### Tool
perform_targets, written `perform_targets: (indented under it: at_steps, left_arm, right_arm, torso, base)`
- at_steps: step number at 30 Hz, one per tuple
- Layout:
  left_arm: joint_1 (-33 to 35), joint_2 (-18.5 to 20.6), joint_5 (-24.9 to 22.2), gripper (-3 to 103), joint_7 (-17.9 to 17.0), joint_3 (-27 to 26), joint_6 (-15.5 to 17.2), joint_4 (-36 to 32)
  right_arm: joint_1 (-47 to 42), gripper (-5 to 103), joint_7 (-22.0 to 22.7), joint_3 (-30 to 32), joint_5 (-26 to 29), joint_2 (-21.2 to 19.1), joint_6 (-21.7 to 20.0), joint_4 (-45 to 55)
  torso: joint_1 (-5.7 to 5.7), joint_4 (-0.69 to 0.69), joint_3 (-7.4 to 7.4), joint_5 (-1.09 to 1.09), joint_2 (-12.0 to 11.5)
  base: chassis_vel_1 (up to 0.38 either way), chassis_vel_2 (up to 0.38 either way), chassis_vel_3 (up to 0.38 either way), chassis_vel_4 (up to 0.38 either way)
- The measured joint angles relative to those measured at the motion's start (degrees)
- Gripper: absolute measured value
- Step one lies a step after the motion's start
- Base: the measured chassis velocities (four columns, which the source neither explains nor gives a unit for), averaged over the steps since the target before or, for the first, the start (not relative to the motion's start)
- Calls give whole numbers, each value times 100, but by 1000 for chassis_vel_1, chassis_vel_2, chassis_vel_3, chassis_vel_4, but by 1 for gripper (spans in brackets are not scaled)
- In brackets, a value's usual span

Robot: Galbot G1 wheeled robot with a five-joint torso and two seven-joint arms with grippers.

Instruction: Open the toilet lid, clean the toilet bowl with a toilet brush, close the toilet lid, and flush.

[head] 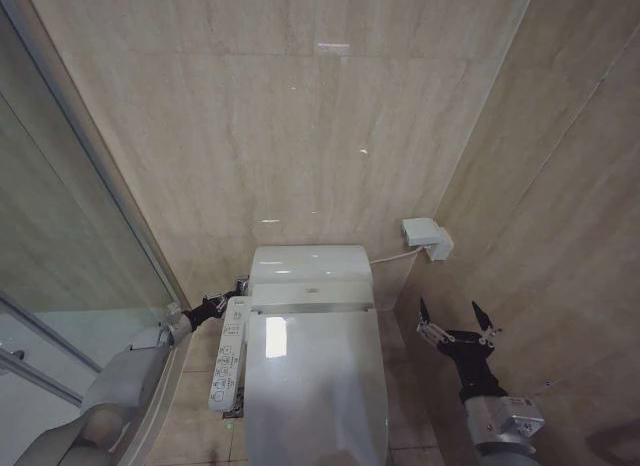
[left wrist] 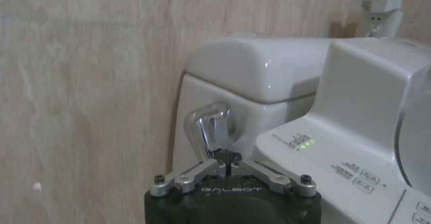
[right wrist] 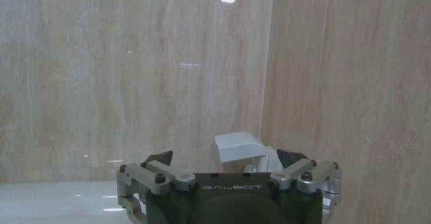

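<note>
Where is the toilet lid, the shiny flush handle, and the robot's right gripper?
toilet lid (head: 315,386): head view, middle of its closed glossy top.
flush handle (left wrist: 210,128): left wrist view, chrome lever on the tank's side.
right gripper (head: 456,324): head view, midway between its spread fingertips.

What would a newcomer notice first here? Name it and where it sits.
The closed toilet lid gleams at bottom centre, against the beige tiled wall. At the tank's left side, the left gripper is shut at the chrome flush lever. To the toilet's right, the right gripper hangs open in the air.
</note>
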Motion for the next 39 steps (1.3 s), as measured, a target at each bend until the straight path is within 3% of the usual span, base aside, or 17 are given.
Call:
perform_targets:
  at_steps: [14, 16, 18, 19, 22, 23, 25, 26, 27, 30, 31, 32, 35, 36, 39]
  left_arm:
    - [179, -23, -167, 0, -304, -149, 106, 25]
    - [326, -20, -140, 0, -627, -222, 35, -207]
    - [567, -19, 3, 0, -1182, -396, -114, -666]
    - [567, -19, 3, 0, -1182, -396, -114, -666]
    - [914, -26, 193, 0, -1996, -554, -238, -1303]
    - [914, -26, 193, 0, -1996, -554, -238, -1303]
    - [1181, -91, 244, 0, -2827, -628, -402, -1785]
    - [1246, -127, 247, 0, -3064, -653, -480, -1908]
    - [1246, -127, 247, 0, -3064, -653, -480, -1908]
    - [1475, -189, 170, 0, -3747, -711, -556, -2361]
    - [1599, -196, 78, 0, -4043, -729, -505, -2627]
    - [1599, -196, 78, 0, -4043, -729, -505, -2627]
    - [2015, -196, -166, 0, -4673, -781, -82, -3534]
    - [2015, -196, -166, 0, -4673, -781, -82, -3534]
    - [2447, -160, -215, 0, -5155, -856, 448, -4505]
  right_arm:
    - [0, 100, 0, 0, 0, 0, 0, 0]
    - [0, 100, 0, 0, 0, 0, 0, 0]
    - [0, 100, 0, 0, 0, 0, 0, 0]
    - [0, 100, 0, 0, 0, 0, 0, 0]
    - [0, 100, 0, 0, 0, 0, 0, 0]
    - [0, 100, 0, 0, 0, 0, 0, 0]
    - [0, 100, 0, 0, 0, 0, 0, 0]
    - [0, 100, 0, 0, 0, 0, 0, 0]
    - [0, 100, 0, 0, 0, 0, 0, 0]
    - [0, 100, 0, 0, 0, 0, 0, 0]
    - [0, 100, 0, 0, 0, 0, 0, 0]
    - [0, 100, 0, 0, 0, 0, 0, 0]
    - [0, 100, -1, 0, 0, -1, 0, 0]
    - [0, 100, -1, 0, 0, -1, 0, 0]
    - [0, 100, 0, 0, 0, 0, 0, 0]
  torso:
    - [0, 0, 0, 0, 0]
    - [0, -1, 0, 0, 0]
    - [0, -1, -1, 0, 0]
    - [0, -1, -1, 0, 0]
    - [-1, 0, -1, 1, 0]
    - [-1, 0, -1, 1, 0]
    - [-1, 1, -1, 1, 0]
    - [-1, 1, -1, 1, 0]
    - [-1, 1, -1, 1, 0]
    - [-1, -1, -1, 1, 0]
    - [-1, -1, -1, 1, 0]
    - [-1, -1, -1, 1, 0]
    - [-1, 1, -1, 0, 0]
    - [-1, 1, -1, 0, 0]
    - [-1, 0, -1, 0, 0]
  base:
    - [0, 0, 0, 0]
    - [0, 0, 0, 0]
    - [0, 0, 0, 0]
    - [0, 0, 0, 0]
    - [0, 0, 0, 0]
    - [0, 0, 0, 0]
    - [0, 0, 0, 0]
    - [0, 0, 0, 0]
    - [0, 0, 0, 0]
    - [0, 0, 0, 0]
    - [0, 0, 0, 0]
    - [0, 0, 0, 0]
    - [0, 0, 0, 0]
    - [0, 0, 0, 0]
    - [0, 0, 0, 0]
